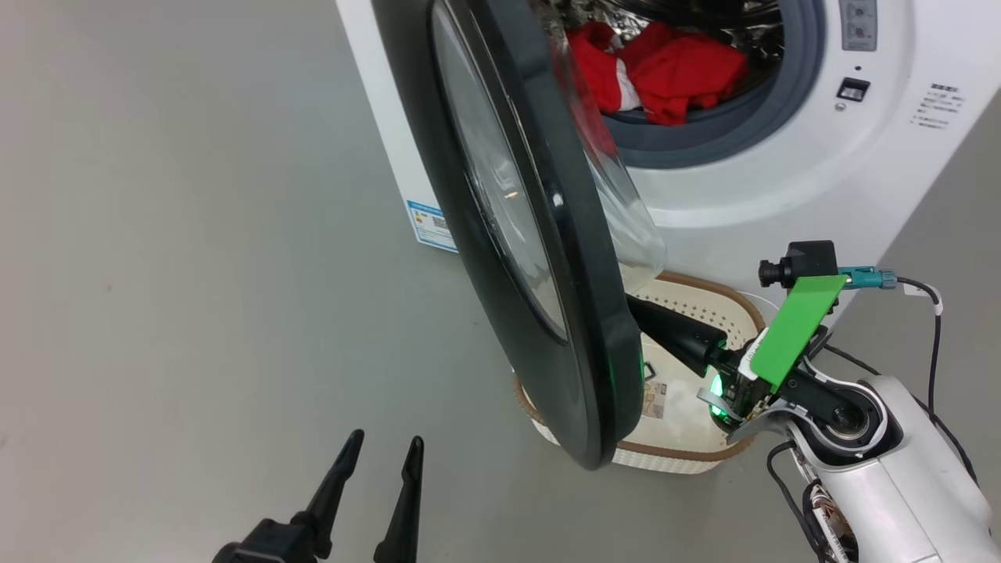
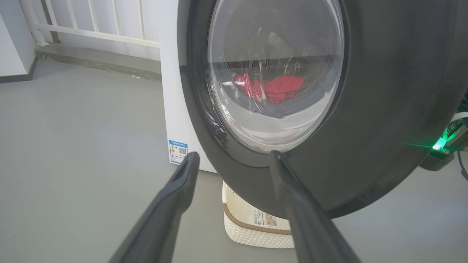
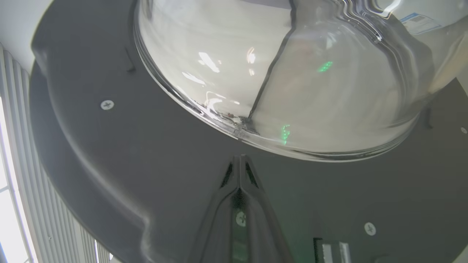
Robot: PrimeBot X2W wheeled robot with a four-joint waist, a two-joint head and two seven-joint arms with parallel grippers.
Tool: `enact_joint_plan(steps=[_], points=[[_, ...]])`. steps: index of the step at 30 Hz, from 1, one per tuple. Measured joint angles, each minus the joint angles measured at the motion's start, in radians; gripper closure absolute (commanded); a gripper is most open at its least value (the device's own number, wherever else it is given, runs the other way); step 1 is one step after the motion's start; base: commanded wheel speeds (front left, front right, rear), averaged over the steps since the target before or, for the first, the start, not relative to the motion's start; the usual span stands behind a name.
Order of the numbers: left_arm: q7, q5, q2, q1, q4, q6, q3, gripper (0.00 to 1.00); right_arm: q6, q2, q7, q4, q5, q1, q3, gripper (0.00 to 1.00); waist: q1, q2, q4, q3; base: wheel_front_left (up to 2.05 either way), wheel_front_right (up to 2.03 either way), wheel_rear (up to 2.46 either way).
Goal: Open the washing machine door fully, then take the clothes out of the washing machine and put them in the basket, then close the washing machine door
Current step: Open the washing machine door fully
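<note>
Washing machine door (image 1: pixel 563 250): centre frame, part-open. Rigid, heavy, hinged; glossy rim likely slippery, glass fragile. Best pushed on the black inner rim.
Right tool (image 3: pixel 239 160): pinched shut, at that rim.
Left tool (image 1: pixel 386 439): spread wide, empty, lower left.
Clothes (image 1: pixel 672 70): in the drum, upper right; soft.

Grey floor (image 1: pixel 195 234) carries white washing machine (image 1: pixel 884 156); basket (image 1: pixel 672 461) stands on floor just before it.
</note>
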Motion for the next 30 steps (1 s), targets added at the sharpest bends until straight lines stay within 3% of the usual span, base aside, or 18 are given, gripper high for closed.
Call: enact_joint_plan(steps=[16,30], points=[[0.000,0.000,0.000,0.005,-0.010,0.019,-0.003,0.00,0.000,0.026,0.017,0.003,-0.008,0.027,0.021,1.00,0.0000,0.0000,0.081,-0.032,0.00,0.00,0.00],[0.000,0.000,0.001,0.021,-0.021,0.045,-0.003,0.00,0.000,0.038,0.011,0.009,0.004,0.036,0.085,1.00,0.0000,0.0000,0.107,-0.037,0.00,0.00,0.00]])
